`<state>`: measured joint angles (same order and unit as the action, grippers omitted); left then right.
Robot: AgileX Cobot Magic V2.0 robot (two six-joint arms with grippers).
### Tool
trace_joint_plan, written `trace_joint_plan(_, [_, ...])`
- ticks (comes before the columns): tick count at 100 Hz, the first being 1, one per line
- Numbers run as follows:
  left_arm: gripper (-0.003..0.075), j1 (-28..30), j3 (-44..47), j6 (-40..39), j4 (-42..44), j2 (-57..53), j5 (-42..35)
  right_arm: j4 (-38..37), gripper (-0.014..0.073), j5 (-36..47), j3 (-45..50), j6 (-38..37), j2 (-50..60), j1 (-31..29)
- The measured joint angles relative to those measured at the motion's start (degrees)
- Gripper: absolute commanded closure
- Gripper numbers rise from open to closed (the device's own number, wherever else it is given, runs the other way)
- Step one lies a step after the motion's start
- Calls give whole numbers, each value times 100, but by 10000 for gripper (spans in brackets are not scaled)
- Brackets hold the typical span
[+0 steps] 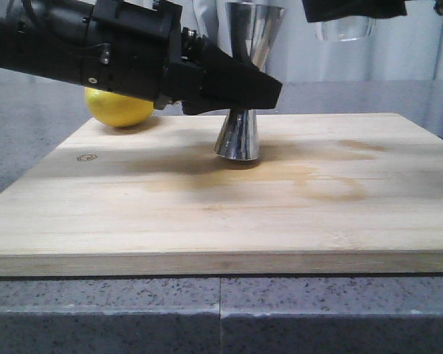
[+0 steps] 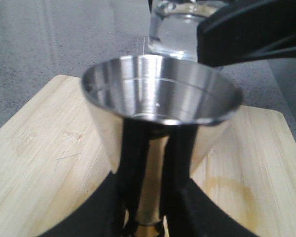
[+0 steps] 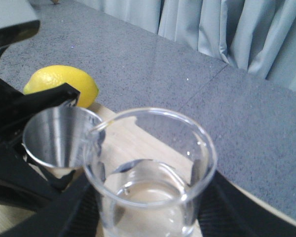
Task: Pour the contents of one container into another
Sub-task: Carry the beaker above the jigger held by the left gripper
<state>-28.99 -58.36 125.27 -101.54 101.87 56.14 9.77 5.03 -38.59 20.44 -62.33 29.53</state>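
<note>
Starting at your left in the front view, one lemon [image 1: 119, 108], yellow with a dimpled skin, sits at the far left corner of the wooden board [image 1: 221, 206], partly hidden behind the left arm. The board is pale, straight-grained wood with a small stamped mark near its left edge, too small for you to read, and a brownish ring-shaped stain toward its right side; it rests on a speckled grey stone worktop [image 1: 103, 310] that shows a seam along its front. Your left gripper [image 1: 269, 92], matte black plastic, reaches in from the left and its fingers are closed on the narrow waist of the single jigger [image 1: 240, 136], a polished steel hourglass shape standing upright on the board near its middle. In the left wrist view you see the jigger's wide, mirror-bright upper cone with a faint line ringing its inner wall, and the two black fingers clamping the stem below it. Further right and higher, the one beaker [image 3: 150, 173] of clear glass, cylindrical with a pouring lip, is held by your right gripper [image 3: 148, 217] with its black fingers on either side of the glass. It holds some clear liquid, and its lip lies above and to the right of the jigger's rim. Grey pleated curtains [image 3: 237, 29] hang behind.
</note>
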Motion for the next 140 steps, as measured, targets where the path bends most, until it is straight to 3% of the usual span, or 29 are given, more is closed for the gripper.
trace_joint_plan(26, [606,0,0,0,0,0,0,-29,305,-611,-431,275,0,-238])
trace_joint_plan(62, [606,0,-47,0,0,27,42,-239,305,-856,-663,287,0,-358])
trace_joint_plan(140, [606,0,-278,-93,10,27,312,-1267,305,-1607,-1301,296,-259,-358])
